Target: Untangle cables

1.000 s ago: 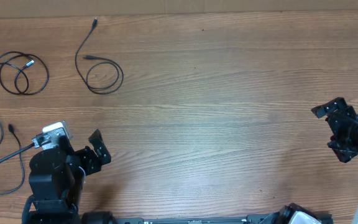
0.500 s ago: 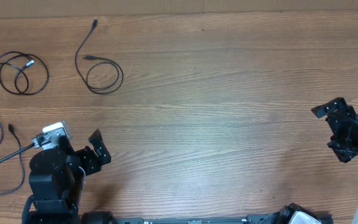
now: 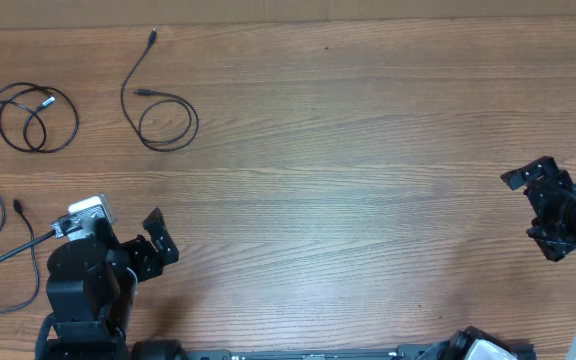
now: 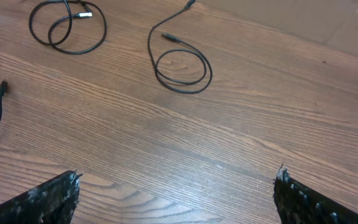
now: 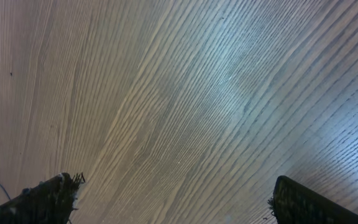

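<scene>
Cables all sit on the left of the worktop (image 3: 368,150): coiled cable (image 3: 36,118) far left, stray cable (image 3: 31,236) nearer at the edge, looped cable (image 3: 141,125) just right of the coil. Left gripper (image 4: 178,177) hangs wide open. Right gripper (image 5: 176,182), way over right, is spread apart too.

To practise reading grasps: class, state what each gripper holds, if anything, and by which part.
Nothing is held. The left gripper and right gripper both show spread jaws with nothing between them; the cables lie loose on the table.
</scene>
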`<state>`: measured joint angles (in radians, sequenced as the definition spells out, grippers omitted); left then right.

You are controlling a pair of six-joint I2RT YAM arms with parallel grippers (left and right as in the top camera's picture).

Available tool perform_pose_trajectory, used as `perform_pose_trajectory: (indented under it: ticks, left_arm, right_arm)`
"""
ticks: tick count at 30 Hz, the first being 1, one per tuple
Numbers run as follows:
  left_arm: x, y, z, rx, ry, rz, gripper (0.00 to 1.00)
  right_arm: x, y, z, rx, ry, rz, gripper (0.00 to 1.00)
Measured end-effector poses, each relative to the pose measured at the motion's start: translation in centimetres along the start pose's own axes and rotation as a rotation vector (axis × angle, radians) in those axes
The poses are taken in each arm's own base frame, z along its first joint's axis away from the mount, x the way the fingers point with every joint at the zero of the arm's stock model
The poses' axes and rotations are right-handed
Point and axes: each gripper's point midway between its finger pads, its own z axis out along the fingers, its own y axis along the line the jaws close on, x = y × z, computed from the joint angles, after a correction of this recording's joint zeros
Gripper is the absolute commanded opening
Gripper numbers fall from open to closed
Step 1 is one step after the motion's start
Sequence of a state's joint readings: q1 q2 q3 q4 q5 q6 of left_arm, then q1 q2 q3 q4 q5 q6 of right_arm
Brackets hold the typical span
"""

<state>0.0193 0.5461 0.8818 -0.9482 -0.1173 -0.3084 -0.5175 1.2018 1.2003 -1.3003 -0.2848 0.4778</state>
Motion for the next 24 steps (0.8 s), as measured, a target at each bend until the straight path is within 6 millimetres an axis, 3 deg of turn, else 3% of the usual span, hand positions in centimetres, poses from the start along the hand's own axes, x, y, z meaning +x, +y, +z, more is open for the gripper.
perform_pose_trajectory:
  ticks: [6, 17, 24]
  left_arm:
    - [-0.2, 0.0, -0.6, 0.009, -0.028, -0.003, 0.99]
    - [-1.3, 0.3, -6.0, 0.081, -0.254, -0.031, 1.00]
    - [-1.4, 0.5, -7.4, 0.099, -0.312, -0.039, 0.99]
  right_arm:
    - [0.0, 0.0, 0.0, 0.000, 0.000, 0.000, 1.00]
    - [0.0, 0.0, 0.0, 0.000, 0.001, 0.000, 1.00]
    - [0.0, 0.0, 0.0, 0.000, 0.000, 0.000, 1.00]
